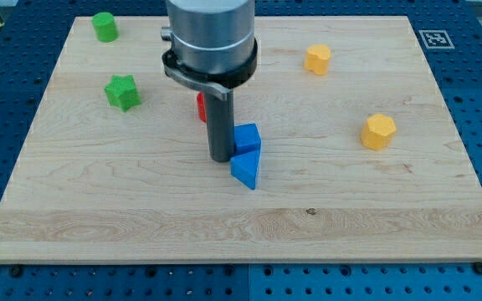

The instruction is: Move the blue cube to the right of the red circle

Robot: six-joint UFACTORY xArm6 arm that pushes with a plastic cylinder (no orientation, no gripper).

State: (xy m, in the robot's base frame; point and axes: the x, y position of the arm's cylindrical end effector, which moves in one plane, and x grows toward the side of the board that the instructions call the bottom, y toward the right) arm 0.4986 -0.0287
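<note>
Wood counter [141,217] carries: 2 green blocks [105,27] [123,92] top left, 2 yellow [317,59] [378,131] right, blue cube [248,137] touching blue wedge [246,170] mid, red block [201,106] partly hidden

End of the xArm6 arm [210,38]: a broad cylindrical housing in brushed silver-grey metal, ringed at its lower edge by a black collar [210,71]. A small screw or fitting projects from the housing's side at the view's left. Below the collar hangs a straight, dark grey cylindrical rod [221,121], smooth and unmarked, ending in my tip [221,159], cut flat.
</note>
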